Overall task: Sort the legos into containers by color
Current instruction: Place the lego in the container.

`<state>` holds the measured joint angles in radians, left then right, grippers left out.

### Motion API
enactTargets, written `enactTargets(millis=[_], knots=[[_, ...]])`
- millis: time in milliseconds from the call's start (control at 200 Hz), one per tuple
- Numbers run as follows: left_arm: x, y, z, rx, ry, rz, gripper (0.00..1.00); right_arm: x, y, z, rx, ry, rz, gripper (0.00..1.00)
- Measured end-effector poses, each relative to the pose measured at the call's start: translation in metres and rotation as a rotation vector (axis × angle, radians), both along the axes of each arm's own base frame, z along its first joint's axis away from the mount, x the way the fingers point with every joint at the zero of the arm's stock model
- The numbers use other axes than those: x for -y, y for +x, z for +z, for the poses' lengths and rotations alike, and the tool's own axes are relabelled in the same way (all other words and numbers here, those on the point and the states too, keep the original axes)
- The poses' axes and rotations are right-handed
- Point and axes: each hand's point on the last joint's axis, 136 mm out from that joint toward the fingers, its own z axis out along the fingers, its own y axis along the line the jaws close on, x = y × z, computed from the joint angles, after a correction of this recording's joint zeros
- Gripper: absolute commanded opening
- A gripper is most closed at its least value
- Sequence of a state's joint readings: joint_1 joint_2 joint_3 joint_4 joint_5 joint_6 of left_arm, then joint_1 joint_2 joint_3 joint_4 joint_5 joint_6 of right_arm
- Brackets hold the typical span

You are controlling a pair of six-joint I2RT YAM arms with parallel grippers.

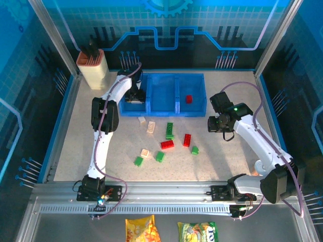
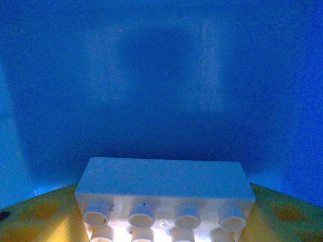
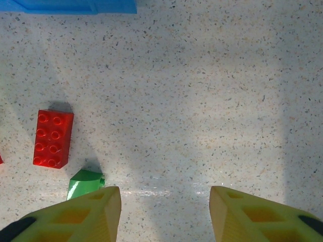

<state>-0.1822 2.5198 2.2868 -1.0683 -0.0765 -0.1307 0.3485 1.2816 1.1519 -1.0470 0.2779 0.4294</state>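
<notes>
Gripping a cream studded plastic brick (image 2: 164,184), your left gripper (image 2: 164,224) sits inside the nine-o'clock bin of the translucent blue three-bin plastic tray (image 1: 166,112). Your right gripper (image 3: 165,212) hangs spread and empty; a red studded plastic brick (image 3: 53,138) lies at its ten o'clock, a green plastic piece (image 3: 83,183) at eight (just beside one finger). Two snack packets (image 1: 143,229) at six o'clock of the top view carry print too small to read.

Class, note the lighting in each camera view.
Top external: overall blue tint. Left wrist: heavy blue cast, the cream studded plastic brick tinted, its near studs washed out. Right wrist: even light, soft shadow beside the red studded plastic brick.
</notes>
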Motion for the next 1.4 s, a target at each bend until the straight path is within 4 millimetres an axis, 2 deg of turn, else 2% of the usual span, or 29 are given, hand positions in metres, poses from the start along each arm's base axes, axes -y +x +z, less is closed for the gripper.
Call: enactTargets(millis=[765, 1000, 1401], knots=[[-0.002, 0.001, 0.005, 0.009, 0.001, 0.001, 0.72, -0.005, 0.004, -0.002, 0.002, 0.002, 0.012, 0.51], [-0.001, 0.004, 0.028, 0.052, -0.007, 0.001, 0.76, -0.006, 0.004, -0.002, 0.004, 0.003, 0.014, 0.52], [-0.002, 0.001, 0.072, 0.117, -0.018, 0.0, 0.76, -0.013, 0.002, -0.002, 0.006, 0.005, 0.036, 0.52]])
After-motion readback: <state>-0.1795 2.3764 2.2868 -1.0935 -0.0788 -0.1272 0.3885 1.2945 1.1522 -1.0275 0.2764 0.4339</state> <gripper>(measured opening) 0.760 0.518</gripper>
